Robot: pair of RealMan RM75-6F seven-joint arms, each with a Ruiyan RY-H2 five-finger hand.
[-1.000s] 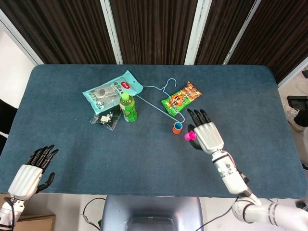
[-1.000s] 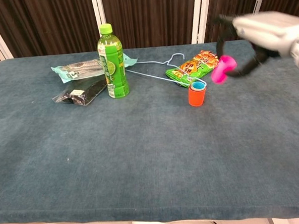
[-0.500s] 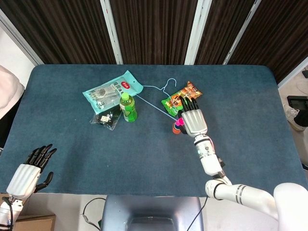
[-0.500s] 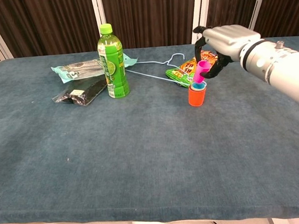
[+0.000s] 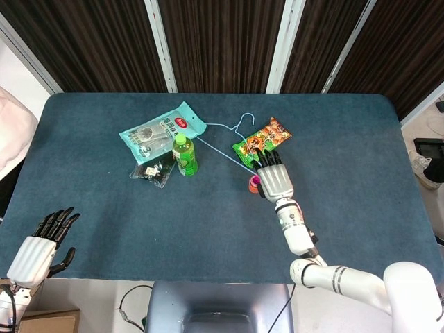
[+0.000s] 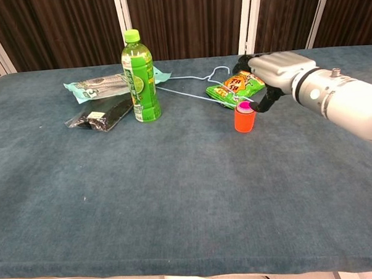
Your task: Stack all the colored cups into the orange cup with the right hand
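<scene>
Right hand (image 6: 271, 74) crowds orange cup's (image 6: 244, 121) rim.

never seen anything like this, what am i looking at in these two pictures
A two-armed robot with humanlike hands works at a blue-covered table. One picture looks down from its head, the other forward from its chest. The white right hand is over a small orange cup, with a pink cup now nested inside; whether the fingers grip it is unclear. The left hand waits open at the near table edge. Also there: a green drink bottle, an orange snack bag, a teal packet, a black packet and a wire hanger.
</scene>
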